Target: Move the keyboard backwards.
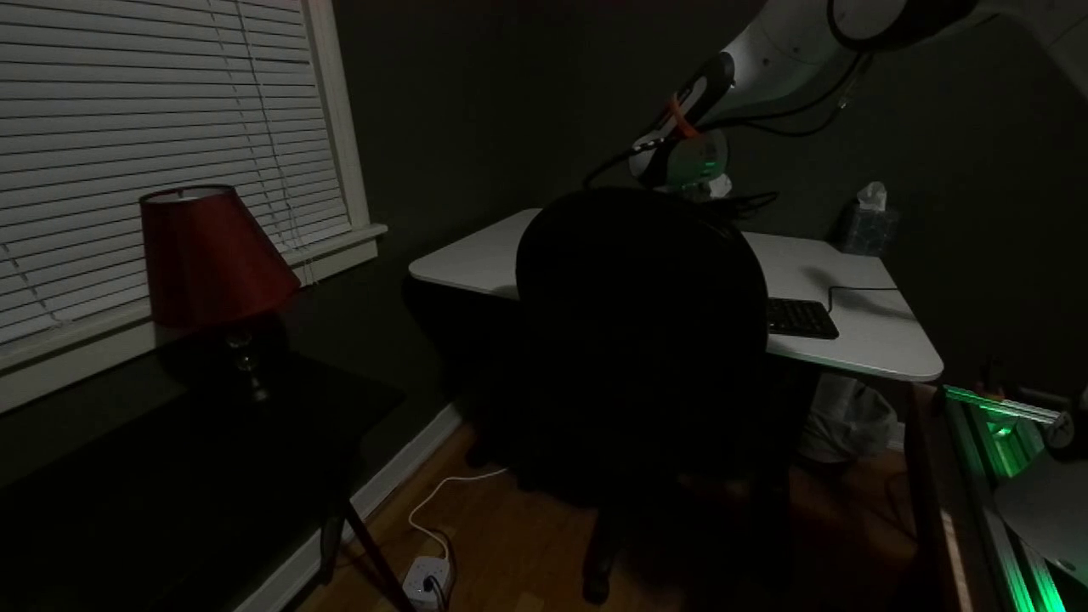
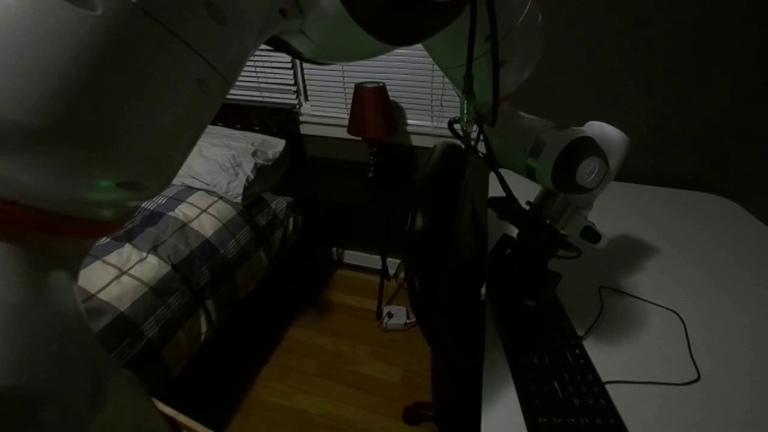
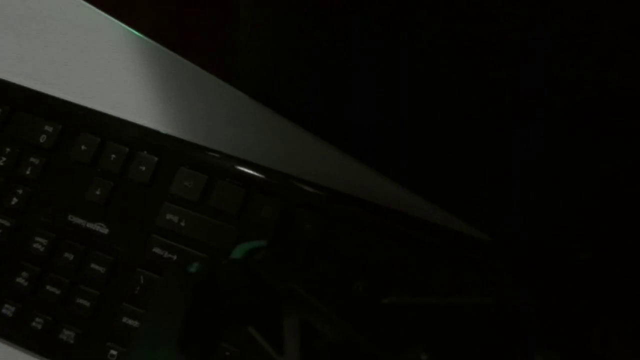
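Keyboard (image 2: 552,360) blk, flat, rectang.; keys (image 3: 100,190) w/ pale lettering

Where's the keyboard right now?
In an exterior view, the keyboard lies lower right on the white desk, near its edge, just right of the black chair.

The keyboard (image 2: 555,354) lies just inside the left edge of the bench (image 2: 714,258), a thin cable (image 2: 654,383) looping out on its right. The end effector (image 2: 529,282) is over the keyboard's far part (too dark to tell whether they touch). Left of the bench stands a black chair (image 2: 447,246); farther off, a red lamp (image 2: 369,113) stands before window blinds (image 2: 384,71), with a plaid-covered bed (image 2: 180,240) to the left.
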